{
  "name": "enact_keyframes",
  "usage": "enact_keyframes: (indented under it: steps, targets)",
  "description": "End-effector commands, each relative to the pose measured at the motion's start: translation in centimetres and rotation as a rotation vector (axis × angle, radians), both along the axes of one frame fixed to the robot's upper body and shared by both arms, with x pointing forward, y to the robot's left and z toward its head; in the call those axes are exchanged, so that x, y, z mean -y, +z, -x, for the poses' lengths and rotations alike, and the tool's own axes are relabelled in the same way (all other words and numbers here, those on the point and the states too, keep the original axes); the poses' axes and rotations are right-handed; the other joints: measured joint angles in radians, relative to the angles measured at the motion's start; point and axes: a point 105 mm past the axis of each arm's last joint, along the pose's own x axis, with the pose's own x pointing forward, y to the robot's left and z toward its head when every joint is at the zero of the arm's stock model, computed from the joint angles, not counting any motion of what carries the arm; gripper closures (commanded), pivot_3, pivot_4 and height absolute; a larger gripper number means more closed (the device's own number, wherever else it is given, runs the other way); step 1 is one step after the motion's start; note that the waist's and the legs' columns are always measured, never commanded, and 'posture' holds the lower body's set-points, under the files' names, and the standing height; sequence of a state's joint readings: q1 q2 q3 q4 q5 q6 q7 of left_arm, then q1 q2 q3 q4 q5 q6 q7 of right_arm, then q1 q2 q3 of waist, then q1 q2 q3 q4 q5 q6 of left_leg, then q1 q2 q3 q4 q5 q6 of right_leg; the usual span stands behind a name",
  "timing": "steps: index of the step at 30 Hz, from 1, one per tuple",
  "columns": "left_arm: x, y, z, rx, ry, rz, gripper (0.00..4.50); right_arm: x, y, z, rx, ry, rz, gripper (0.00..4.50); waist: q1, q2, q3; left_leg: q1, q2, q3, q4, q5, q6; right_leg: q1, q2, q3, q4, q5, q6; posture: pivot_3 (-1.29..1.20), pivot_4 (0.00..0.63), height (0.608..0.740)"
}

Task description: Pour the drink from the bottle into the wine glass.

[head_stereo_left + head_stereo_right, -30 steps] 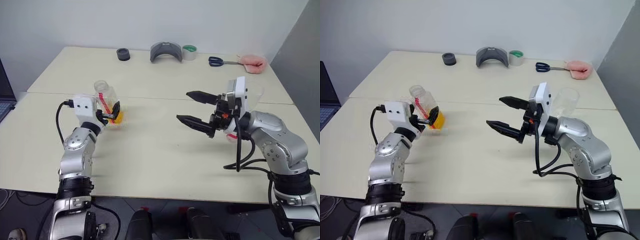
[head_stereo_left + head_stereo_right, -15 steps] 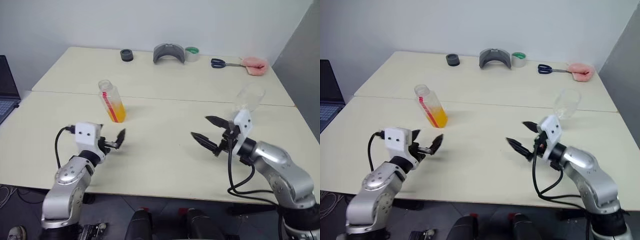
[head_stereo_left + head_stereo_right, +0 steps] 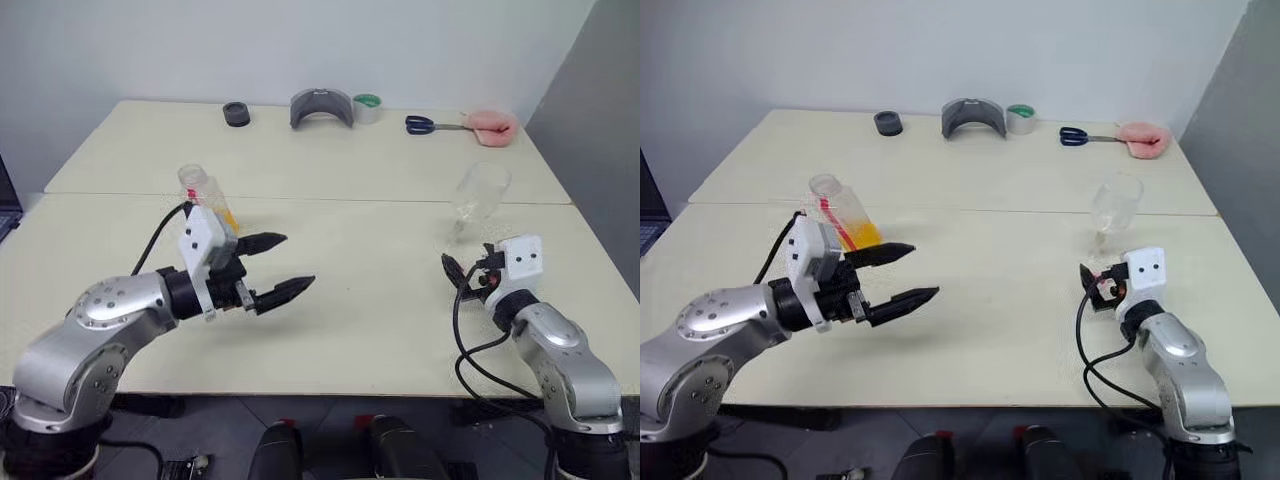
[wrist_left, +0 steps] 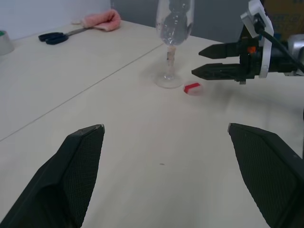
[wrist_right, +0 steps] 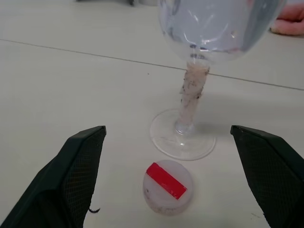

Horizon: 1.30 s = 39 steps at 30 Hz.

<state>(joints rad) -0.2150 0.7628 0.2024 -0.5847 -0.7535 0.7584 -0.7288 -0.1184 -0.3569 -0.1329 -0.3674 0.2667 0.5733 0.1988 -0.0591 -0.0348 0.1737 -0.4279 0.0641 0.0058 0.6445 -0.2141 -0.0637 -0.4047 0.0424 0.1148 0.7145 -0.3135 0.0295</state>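
Left eye view: left gripper has swung up in front of the bottle near the table's left edge; right gripper has dropped beside the wine glass. Both fingers apart, empty, nothing poured.

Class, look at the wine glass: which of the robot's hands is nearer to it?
The right hand. It sits just in front of the wine glass, open, pointing at its foot. The left hand, also open, is far across the table, beside the bottle.
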Motion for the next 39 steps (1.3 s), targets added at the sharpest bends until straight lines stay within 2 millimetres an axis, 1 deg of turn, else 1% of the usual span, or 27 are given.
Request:
enact_keyframes:
  steps: [1,8,12,13,20,25,28,35,36,37,38,39]
  targets:
    - [0.5,0.7,0.3,0.013,-0.046,0.020,0.02,0.1,0.5,-1.4,0.024,-0.030,-0.019,0.00,-0.001,0.000,0.000,0.000,0.000,0.000,0.000,0.000,0.000,0.000,0.000,0.000,0.000,0.000,0.000,0.00,0.150,0.740]
    - [0.8,1.4,0.5,0.019,-0.095,0.037,0.02,0.2,0.3,-4.2,0.034,-0.031,-0.025,0.00,0.001,0.000,0.000,0.000,0.000,0.001,0.000,0.000,0.000,0.000,0.000,0.000,0.000,0.000,-0.001,0.00,0.150,0.740]
    - [1.2,1.9,0.9,0.019,-0.145,0.048,0.02,0.1,0.5,-5.3,0.046,-0.024,-0.027,0.00,0.001,0.000,0.000,0.000,0.000,0.000,0.000,0.000,0.000,0.000,0.000,0.000,0.000,0.000,-0.001,0.00,0.150,0.740]
    - [1.1,1.9,0.7,0.028,-0.140,0.038,0.02,0.1,0.6,-5.6,0.050,-0.024,-0.028,0.00,0.001,0.000,0.000,-0.001,0.000,0.001,0.000,0.000,0.000,0.000,0.000,0.000,0.000,0.000,-0.001,0.00,0.150,0.740]
    - [1.5,2.0,-0.1,0.048,-0.128,0.045,0.02,-0.2,1.0,-6.8,0.075,-0.011,-0.037,0.00,0.001,0.000,0.000,-0.001,0.000,0.000,0.000,0.000,0.000,0.000,0.000,0.000,0.000,0.001,-0.002,0.00,0.150,0.740]
    - [1.7,2.2,-0.8,0.061,-0.108,0.057,0.02,0.0,1.3,-7.5,0.096,-0.025,-0.059,0.00,0.000,0.001,0.000,-0.001,0.000,0.001,0.000,0.000,0.000,0.000,0.000,0.000,0.000,0.001,-0.002,0.00,0.150,0.740]
    - [1.8,2.3,-0.9,0.064,-0.111,0.056,0.00,-0.3,1.6,-7.7,0.115,-0.015,-0.073,0.55,0.000,0.001,0.000,-0.001,0.000,0.001,0.000,0.000,0.000,0.000,0.000,0.000,0.000,0.001,-0.002,0.00,0.150,0.740]
    - [1.9,2.3,-1.0,0.068,-0.112,0.058,0.00,-0.3,1.9,-7.9,0.141,-0.012,-0.065,3.10,0.000,0.001,0.000,-0.001,0.000,0.000,0.000,0.000,0.000,0.000,0.000,0.000,0.000,0.001,-0.002,0.00,0.150,0.740]
    - [2.0,2.2,-1.0,0.069,-0.111,0.059,0.00,-0.3,2.0,-7.9,0.146,-0.010,-0.064,3.40,0.000,0.001,0.000,-0.001,0.000,0.001,0.000,0.000,0.000,0.000,0.000,0.000,0.000,0.001,-0.003,0.00,0.150,0.740]
    - [1.9,2.2,-1.0,0.070,-0.109,0.058,0.00,-0.4,2.2,-7.9,0.154,-0.004,-0.064,3.83,0.000,0.001,0.000,-0.001,0.000,0.001,0.000,0.000,0.000,0.000,0.000,0.000,0.000,0.001,-0.003,0.00,0.150,0.740]
    - [1.9,2.2,-1.0,0.071,-0.106,0.057,0.00,-0.5,2.4,-8.0,0.161,0.002,-0.062,4.17,0.000,0.001,0.001,-0.001,0.000,0.000,0.000,0.000,0.000,0.000,0.000,0.000,0.000,0.001,-0.003,0.00,0.150,0.740]
    - [1.7,2.2,-1.0,0.073,-0.099,0.056,0.00,-0.9,2.7,-8.0,0.176,0.017,-0.044,4.31,0.000,0.001,0.001,-0.001,0.000,0.000,0.000,0.000,0.000,0.000,0.000,0.000,0.000,0.001,-0.002,0.00,0.150,0.740]
